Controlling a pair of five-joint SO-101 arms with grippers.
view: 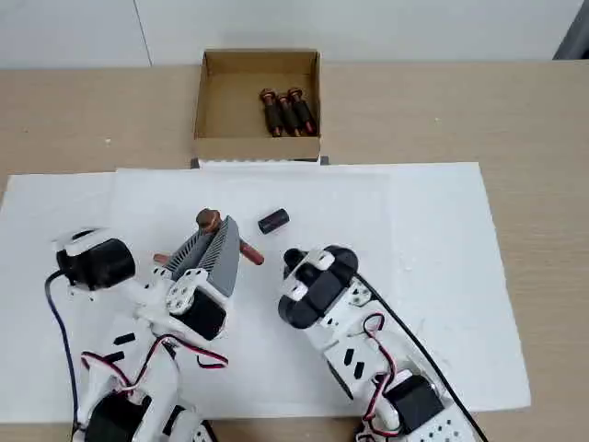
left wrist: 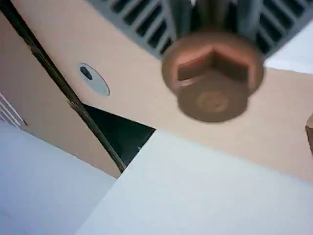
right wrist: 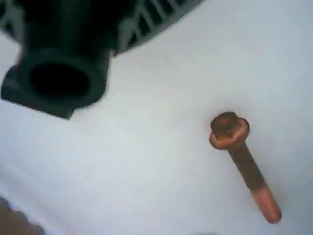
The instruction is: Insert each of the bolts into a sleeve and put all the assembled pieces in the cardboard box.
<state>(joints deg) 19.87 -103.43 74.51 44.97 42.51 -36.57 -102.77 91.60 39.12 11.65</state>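
My left gripper (view: 210,232) is shut on a copper bolt (view: 208,219), whose hex head (left wrist: 212,78) pokes out between the grey ribbed fingers (left wrist: 142,19). My right gripper (view: 296,267) stands just to its right, shut on a black sleeve (right wrist: 58,83) with its open bore facing outward. A loose bolt (view: 249,254) lies on the paper between the two grippers, and the right wrist view shows a bolt (right wrist: 242,164) lying flat. Another black sleeve (view: 273,221) lies loose ahead of them. The cardboard box (view: 198,101) at the back holds three assembled pieces (view: 287,112).
A white paper sheet (view: 414,239) covers the work area on the tan table (view: 515,110). A copper tip (view: 161,260) shows from under the left gripper's left side. Cables trail from both arms near the front edge.
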